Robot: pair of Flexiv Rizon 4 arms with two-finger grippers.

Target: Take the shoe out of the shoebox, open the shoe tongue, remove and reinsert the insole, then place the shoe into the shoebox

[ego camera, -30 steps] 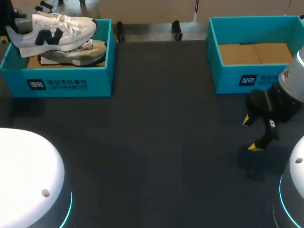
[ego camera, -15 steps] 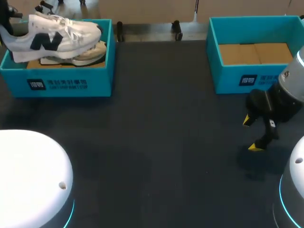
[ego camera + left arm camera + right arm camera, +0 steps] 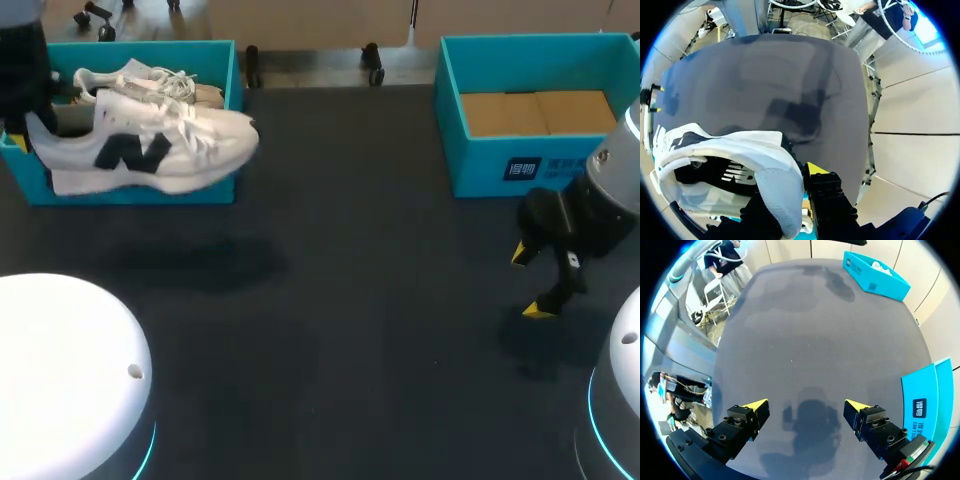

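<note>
"Lifting clear, is it? Where's the shoe right now?"

"Up in the air on the left, hanging just in front of the near wall of the left shoebox. Toe points right, and its shadow falls on the table below. Its twin sits in the box behind it"

"And who's got it?"

"That's the left gripper, clamped on the heel collar. One yellow tip shows against the heel, and the other finger is tucked out of sight behind the fabric"

"Right side?"

"Over there the right gripper hovers low above the table, near the second shoebox, fingers spread wide, nothing in them"

"So which step?"

"Step one, I'd say, nearly done: out of the box but not set down. Next call looks like lowering it sole-first onto open table towards the middle, where the right arm can reach the tongue, and letting go only once it sits flat"
</note>
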